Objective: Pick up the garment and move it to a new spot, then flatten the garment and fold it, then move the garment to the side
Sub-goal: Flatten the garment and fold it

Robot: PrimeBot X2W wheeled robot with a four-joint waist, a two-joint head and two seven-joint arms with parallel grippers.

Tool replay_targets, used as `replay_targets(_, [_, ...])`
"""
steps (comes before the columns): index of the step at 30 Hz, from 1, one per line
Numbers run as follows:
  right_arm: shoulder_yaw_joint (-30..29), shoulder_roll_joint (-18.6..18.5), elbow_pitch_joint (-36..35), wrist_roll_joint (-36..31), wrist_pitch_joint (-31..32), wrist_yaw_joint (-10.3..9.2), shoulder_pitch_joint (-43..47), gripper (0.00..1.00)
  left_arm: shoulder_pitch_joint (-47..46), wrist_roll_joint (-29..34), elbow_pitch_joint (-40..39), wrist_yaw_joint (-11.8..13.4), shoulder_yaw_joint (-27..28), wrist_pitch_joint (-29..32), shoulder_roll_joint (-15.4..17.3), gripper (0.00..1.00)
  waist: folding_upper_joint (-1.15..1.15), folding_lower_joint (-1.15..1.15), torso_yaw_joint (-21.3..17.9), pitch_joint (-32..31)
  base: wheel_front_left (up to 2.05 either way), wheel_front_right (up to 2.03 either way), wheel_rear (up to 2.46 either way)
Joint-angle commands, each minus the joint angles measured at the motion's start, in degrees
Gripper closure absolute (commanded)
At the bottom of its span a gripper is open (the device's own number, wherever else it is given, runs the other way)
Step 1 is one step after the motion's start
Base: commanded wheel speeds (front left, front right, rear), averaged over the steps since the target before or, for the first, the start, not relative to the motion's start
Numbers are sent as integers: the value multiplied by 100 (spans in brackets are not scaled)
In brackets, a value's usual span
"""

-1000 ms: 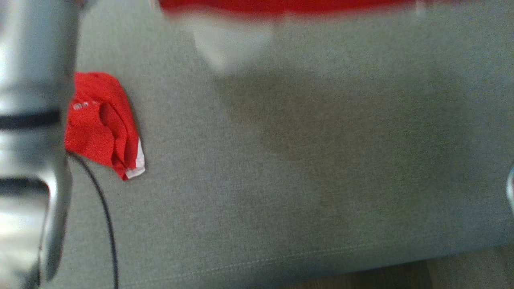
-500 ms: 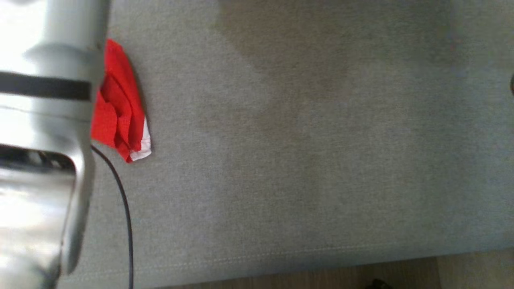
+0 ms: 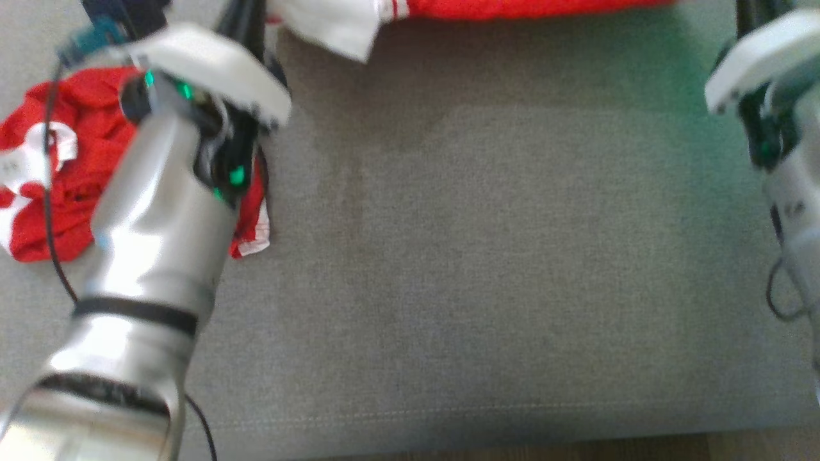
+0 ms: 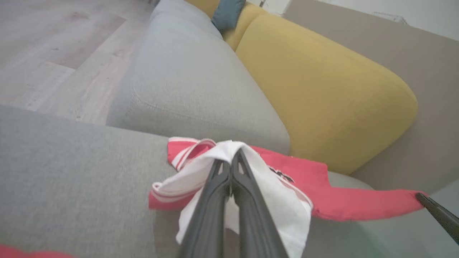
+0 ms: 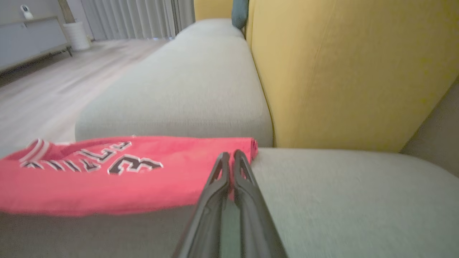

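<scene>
Head view: a red jersey stretches along the far edge of a grey cushion, its white part hanging at the left end. A second red cloth lies crumpled at the left, partly behind the left arm. The right arm stands at the right edge.

Left wrist view: the left gripper, fingers pressed together, pinches the jersey's white part, with a yellow backrest beyond.

Right wrist view: the right gripper, fingers narrow, clamps the jersey's red corner near the backrest.
</scene>
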Motion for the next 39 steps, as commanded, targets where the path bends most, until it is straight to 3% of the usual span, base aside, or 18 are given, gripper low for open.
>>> replay_targets(1, [215, -133, -149, 147, 139, 37, 212, 100, 121, -31, -294, -57, 28, 60, 252, 100, 0, 0, 25, -219, 0, 0, 0])
replay_targets(6, [668, -516, -363, 560, 369, 37, 691, 100, 1127, -213, -969, -79, -109, 358, 413, 100, 0, 0, 8, -471, 0, 0, 0])
replay_targets(11, [1017, -781, -605, 775, 523, 37, 996, 100, 1801, -296, -1806, 96, -165, 618, 562, 100, 0, 0, 12, -579, 0, 0, 0])
replay_targets(17, [1551, -1262, -1064, 1035, 810, 37, 1389, 100, 2802, -319, -3320, 540, -272, 1108, 955, 100, 0, 0, -20, -732, 0, 0, 0])
replay_targets(22, [1721, -1523, -1303, 1264, 1055, 37, 1627, 100, 3303, -348, -4121, 764, -354, 1407, 1168, 100, 0, 0, -34, -860, 0, 0, 0])
replay_targets(39, [2204, -2347, -2258, 1986, 2504, 37, 2559, 100, 4360, -848, -5457, 978, -612, 2496, 1761, 100, 0, 0, -105, -1441, 0, 0, 0])
